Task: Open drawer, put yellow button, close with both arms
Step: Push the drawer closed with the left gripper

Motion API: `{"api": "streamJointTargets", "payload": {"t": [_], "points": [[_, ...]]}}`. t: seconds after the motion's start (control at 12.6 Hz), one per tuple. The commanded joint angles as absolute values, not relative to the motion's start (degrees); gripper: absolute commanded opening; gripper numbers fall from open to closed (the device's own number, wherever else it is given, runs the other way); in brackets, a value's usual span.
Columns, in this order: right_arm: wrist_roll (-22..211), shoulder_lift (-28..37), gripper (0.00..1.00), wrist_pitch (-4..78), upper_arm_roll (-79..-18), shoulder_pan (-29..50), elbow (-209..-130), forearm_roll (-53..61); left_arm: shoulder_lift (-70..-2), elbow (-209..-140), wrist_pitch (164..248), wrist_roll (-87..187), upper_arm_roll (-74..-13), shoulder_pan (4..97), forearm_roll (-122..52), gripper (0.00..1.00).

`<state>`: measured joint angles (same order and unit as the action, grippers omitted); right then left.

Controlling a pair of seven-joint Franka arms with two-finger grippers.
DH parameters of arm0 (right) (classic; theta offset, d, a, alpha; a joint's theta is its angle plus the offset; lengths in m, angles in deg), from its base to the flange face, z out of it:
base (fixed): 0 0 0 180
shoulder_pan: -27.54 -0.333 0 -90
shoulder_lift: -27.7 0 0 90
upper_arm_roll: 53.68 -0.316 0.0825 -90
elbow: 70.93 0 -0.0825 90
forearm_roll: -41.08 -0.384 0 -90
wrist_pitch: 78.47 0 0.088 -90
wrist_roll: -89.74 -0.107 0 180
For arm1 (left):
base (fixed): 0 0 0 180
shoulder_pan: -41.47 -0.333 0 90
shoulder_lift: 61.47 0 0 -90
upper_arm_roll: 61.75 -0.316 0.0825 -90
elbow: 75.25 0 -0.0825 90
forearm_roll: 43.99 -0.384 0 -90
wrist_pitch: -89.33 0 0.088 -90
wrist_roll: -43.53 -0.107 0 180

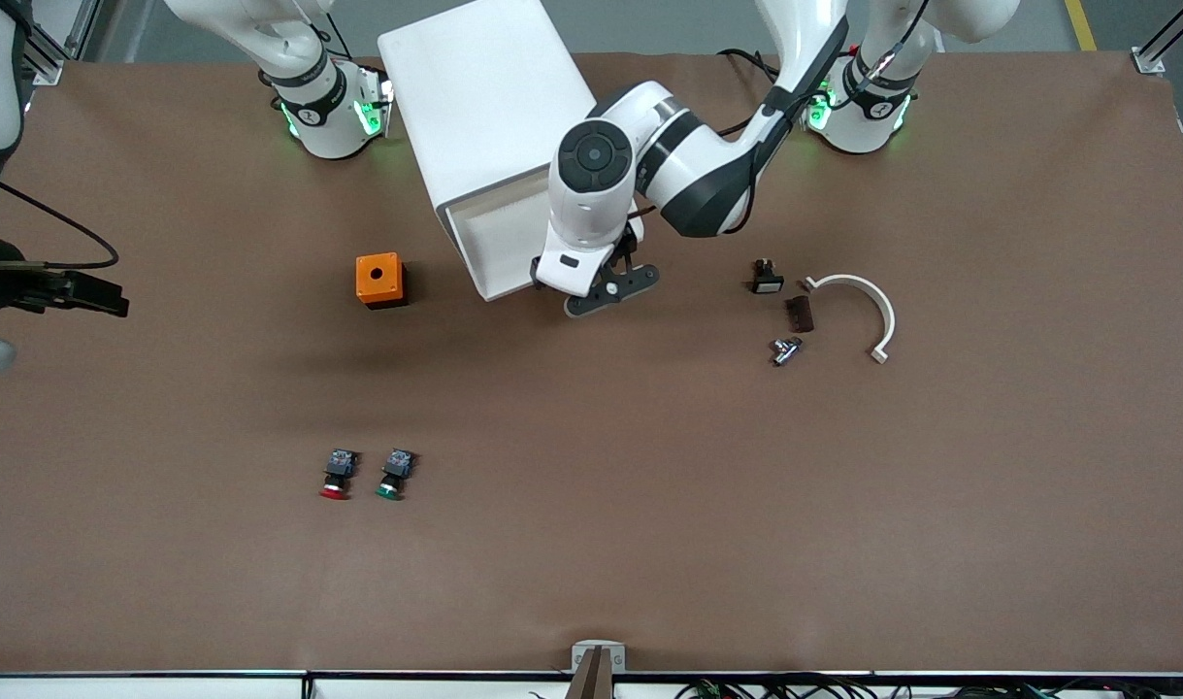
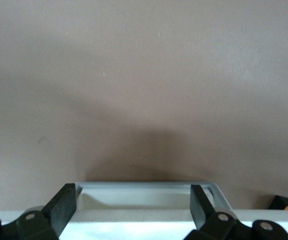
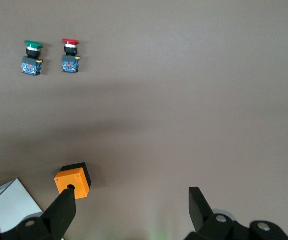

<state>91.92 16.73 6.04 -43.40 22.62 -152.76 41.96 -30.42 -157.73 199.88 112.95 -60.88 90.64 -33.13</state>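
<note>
The white cabinet (image 1: pixel 484 97) stands between the arms' bases. Its uppermost drawer (image 1: pixel 484 248) is pulled out toward the front camera, and part of its white tray shows. My left gripper (image 1: pixel 610 291) is open over the drawer's front edge. In the left wrist view the drawer's front rim (image 2: pixel 144 187) lies between the spread fingers of the left gripper (image 2: pixel 132 195), which holds nothing. My right gripper (image 3: pixel 131 196) is open and empty, high above the table; the front view shows it at its left edge. The yellow button is not in view.
An orange box (image 1: pixel 380 280) with a hole sits beside the drawer, toward the right arm's end. A red-capped button (image 1: pixel 336 476) and a green-capped one (image 1: pixel 393 474) lie nearer the front camera. A white curved piece (image 1: pixel 868 301) and small dark parts (image 1: pixel 798 313) lie toward the left arm's end.
</note>
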Motion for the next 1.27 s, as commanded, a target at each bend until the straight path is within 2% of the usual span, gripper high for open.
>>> {"api": "streamJointTargets", "payload": {"t": [0.0,0.4,0.56,0.72,0.96,1.19], "points": [[92.47,16.45,1.00,5.20,-44.80,23.59,-150.66,42.92,-32.03,-160.76,200.52,115.16,-59.03,90.95,-30.81,1.00],[91.85,16.80,1.00,5.20,-44.80,23.94,-149.68,41.00,-31.33,-161.90,200.60,117.36,-58.41,92.26,-23.18,1.00],[91.76,16.98,1.00,2.76,-45.16,23.41,-149.77,40.99,-30.98,-161.99,200.60,117.45,-58.41,92.27,-18.78,1.00],[91.76,19.51,1.00,2.30,-45.24,23.32,-150.99,40.90,-30.63,-162.35,200.60,117.45,-58.41,92.27,-15.00,1.00],[91.85,26.36,1.00,3.96,-45.25,23.32,-158.80,40.90,-30.45,-163.92,200.60,117.45,-58.41,92.27,-9.12,1.00],[92.20,30.94,1.00,6.60,-45.25,23.32,-163.38,40.99,-30.62,-165.59,200.60,117.45,-58.41,92.09,-4.89,1.00]]}}
